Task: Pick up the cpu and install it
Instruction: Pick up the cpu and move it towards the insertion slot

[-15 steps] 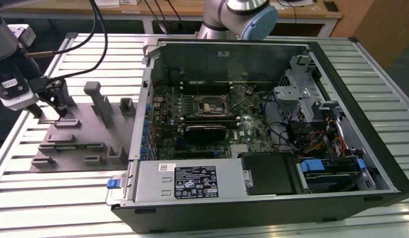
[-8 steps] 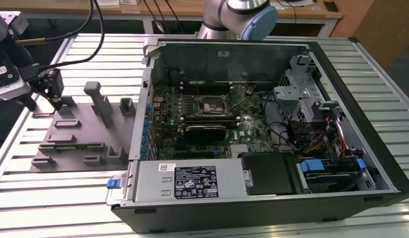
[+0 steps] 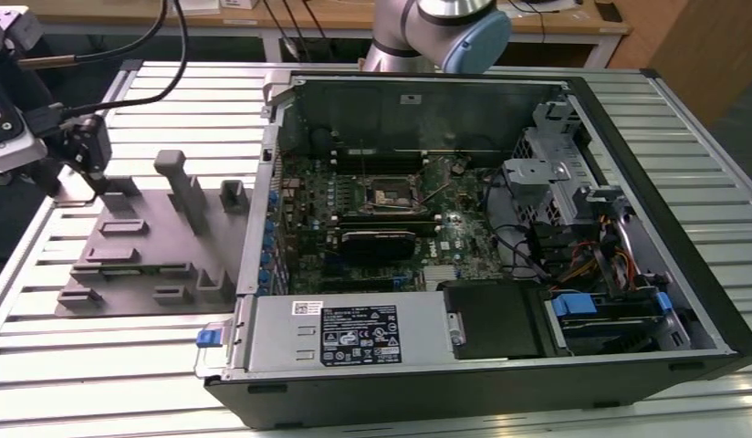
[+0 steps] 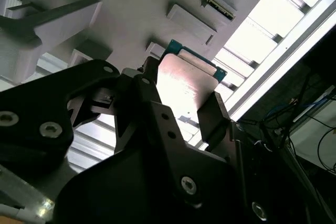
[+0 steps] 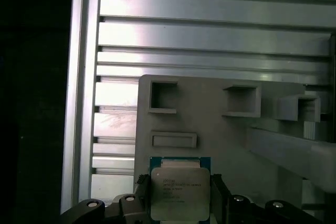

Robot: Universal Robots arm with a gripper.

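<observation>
Black angular metal gripper (image 5: 180,206) clamped on two opposite edges of the small flat square cpu (image 5: 180,188), shiny silver lid with thin green rim, near one edge of the matte grey moulded tray (image 5: 220,129) with raised rectangular pockets, ribbed aluminium table (image 5: 210,30) beneath.

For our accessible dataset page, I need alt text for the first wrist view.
The black gripper clasps the cpu, a small square chip with a shiny silver top and green rim, over a grey plastic tray with rectangular pockets, on a slatted aluminium table.
</observation>
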